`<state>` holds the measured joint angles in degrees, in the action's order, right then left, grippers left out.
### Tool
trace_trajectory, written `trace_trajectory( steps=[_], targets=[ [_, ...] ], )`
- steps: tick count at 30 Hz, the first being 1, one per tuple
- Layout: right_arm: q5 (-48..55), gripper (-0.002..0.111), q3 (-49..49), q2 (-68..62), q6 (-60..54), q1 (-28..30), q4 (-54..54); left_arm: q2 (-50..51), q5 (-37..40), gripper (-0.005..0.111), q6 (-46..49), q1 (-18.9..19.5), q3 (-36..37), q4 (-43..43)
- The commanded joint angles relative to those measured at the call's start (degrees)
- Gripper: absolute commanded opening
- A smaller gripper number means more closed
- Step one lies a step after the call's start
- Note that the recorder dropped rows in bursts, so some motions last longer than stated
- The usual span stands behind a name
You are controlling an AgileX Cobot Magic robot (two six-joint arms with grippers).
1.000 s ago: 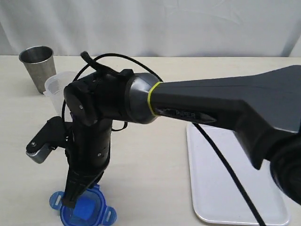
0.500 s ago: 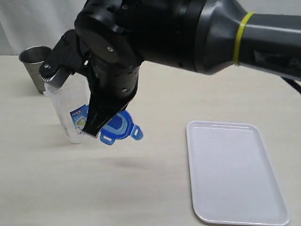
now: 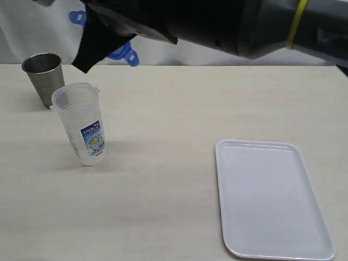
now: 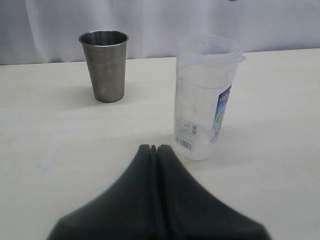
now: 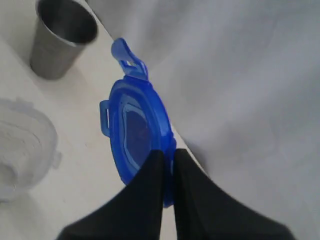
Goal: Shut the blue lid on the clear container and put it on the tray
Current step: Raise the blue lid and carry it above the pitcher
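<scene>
The blue lid hangs tilted, far left; the clear container stands open, left; the tray lies near right.

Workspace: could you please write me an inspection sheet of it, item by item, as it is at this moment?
Surface: pale table, no spill seen.
Job's things: clear container upright, open, no lid on it; blue lid in the air, off the container; tray flat on the table, nothing on it.
Clutter: metal cup upright, apart from the container.
End effectors: left end effector shut, holding nothing; right end effector shut on the lid's edge.
Cables: nothing seen.
Surroundings: white curtain behind the table.
</scene>
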<state>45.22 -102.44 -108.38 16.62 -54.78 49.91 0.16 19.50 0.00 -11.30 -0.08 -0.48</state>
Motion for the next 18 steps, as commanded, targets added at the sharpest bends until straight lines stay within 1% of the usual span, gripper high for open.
trace_trajectory(
  steps=[1,4,11,14,18],
  targets=[
    [-12.07,0.004,-0.35,-3.31,-7.88,0.12,0.7,-0.16,-0.5,0.0,0.0,0.27,0.08,-0.06],
    [-15.38,0.004,-0.73,-5.71,-11.32,0.12,1.32,-0.16,-0.5,0.0,0.0,0.27,0.08,-0.06],
    [-16.28,0.004,-0.85,-8.94,-9.82,0.02,12.08,-0.16,-0.5,0.0,0.0,0.27,0.08,-0.06],
    [-18.29,0.004,-0.85,-8.93,-9.93,0.02,14.09,-0.16,-0.5,0.0,0.0,0.27,0.08,-0.06],
    [-18.04,0.004,-0.85,-8.93,-9.93,0.02,15.36,-0.16,-0.5,0.0,0.0,0.27,0.08,-0.06]
  ],
)
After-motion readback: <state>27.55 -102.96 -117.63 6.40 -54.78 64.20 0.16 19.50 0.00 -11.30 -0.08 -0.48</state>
